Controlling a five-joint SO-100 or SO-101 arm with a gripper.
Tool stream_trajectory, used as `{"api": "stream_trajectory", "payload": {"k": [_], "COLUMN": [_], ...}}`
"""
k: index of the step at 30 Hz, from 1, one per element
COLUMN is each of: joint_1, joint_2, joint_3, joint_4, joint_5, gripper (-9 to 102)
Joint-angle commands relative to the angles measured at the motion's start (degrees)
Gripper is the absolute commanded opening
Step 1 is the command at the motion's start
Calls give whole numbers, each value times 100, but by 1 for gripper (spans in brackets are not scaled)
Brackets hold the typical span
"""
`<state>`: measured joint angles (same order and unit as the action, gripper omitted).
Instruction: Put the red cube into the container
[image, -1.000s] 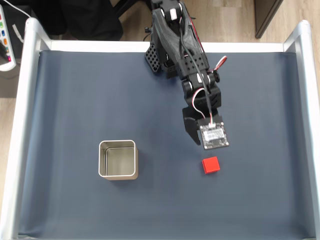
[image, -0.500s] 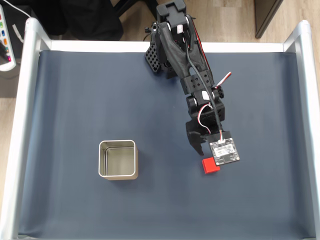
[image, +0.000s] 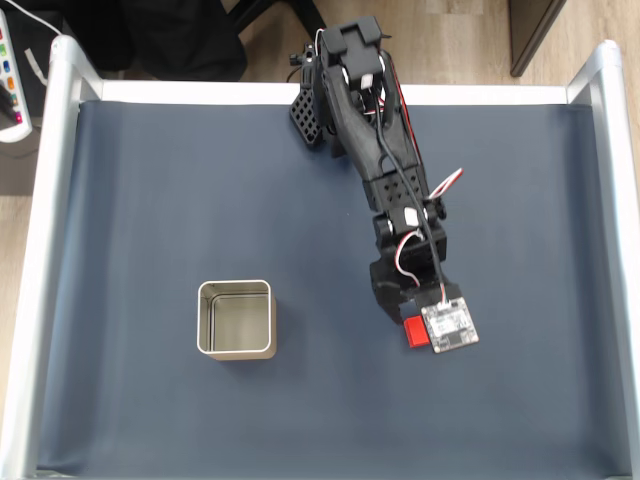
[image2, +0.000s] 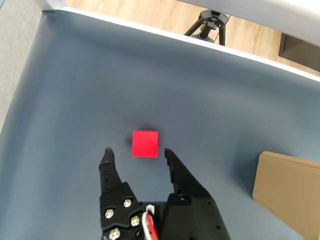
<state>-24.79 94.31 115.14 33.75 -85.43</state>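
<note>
I see a dark blue-grey table mat (image: 150, 200), a white metal frame (image: 45, 250), and the tan side of the container lower right in the wrist view.

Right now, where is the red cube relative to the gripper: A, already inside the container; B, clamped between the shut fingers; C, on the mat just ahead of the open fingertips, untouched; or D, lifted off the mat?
C. In the wrist view the red cube sits on the dark mat just beyond the tips of the open gripper, with a gap to each finger; the container holds nothing.
</note>
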Motion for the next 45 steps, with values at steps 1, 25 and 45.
{"api": "stream_trajectory", "payload": {"k": [1,25,45], "joint_1": [70,70,44], "joint_2": [-53,-352,-352], "joint_3": [-378,-325,-141], "joint_4": [-88,-237,-334], "joint_5": [-18,-158,-193], "gripper": [35,34,7]}}
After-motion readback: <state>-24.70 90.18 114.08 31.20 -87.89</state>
